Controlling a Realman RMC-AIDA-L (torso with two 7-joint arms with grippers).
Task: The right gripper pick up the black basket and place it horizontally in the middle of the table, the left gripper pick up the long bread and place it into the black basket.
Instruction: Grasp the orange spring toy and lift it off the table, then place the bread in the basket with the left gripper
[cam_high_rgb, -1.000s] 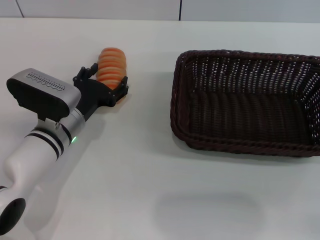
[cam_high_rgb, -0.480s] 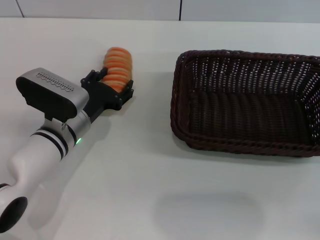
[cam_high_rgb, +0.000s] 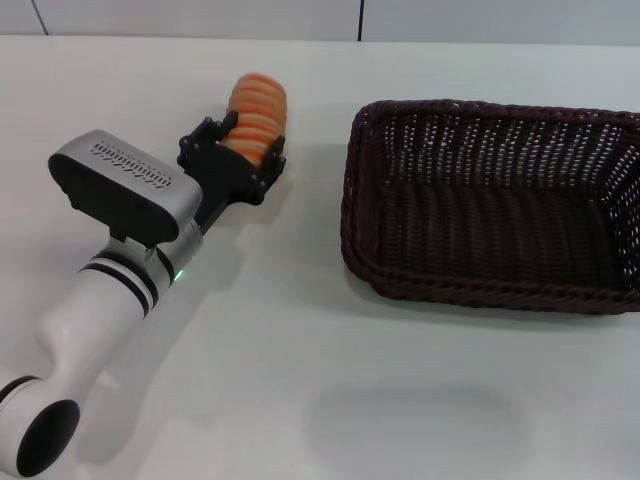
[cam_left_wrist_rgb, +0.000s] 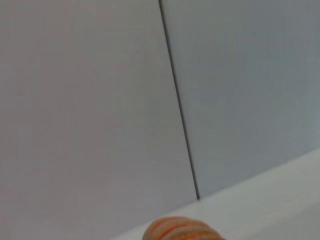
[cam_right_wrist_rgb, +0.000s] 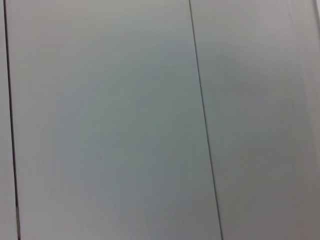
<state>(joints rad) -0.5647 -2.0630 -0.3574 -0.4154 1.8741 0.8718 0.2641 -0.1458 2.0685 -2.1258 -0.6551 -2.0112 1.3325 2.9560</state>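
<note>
The long bread (cam_high_rgb: 258, 115), orange and tan striped, is held in my left gripper (cam_high_rgb: 245, 150), which is shut on its near end at the left of the white table (cam_high_rgb: 300, 330). The loaf is lifted and points away from me. Its rounded tip also shows in the left wrist view as the long bread (cam_left_wrist_rgb: 182, 230). The black basket (cam_high_rgb: 490, 290), a large dark woven rectangle, lies lengthwise across the right half of the table, a short gap to the right of the bread. It holds nothing. My right gripper is out of view.
A pale panelled wall (cam_left_wrist_rgb: 100, 100) runs along the table's far edge. The right wrist view shows only the wall (cam_right_wrist_rgb: 100, 120). Bare tabletop lies in front of the basket.
My left gripper has carried the bread up and to the right, closer to the basket's left end. The basket has not moved.
</note>
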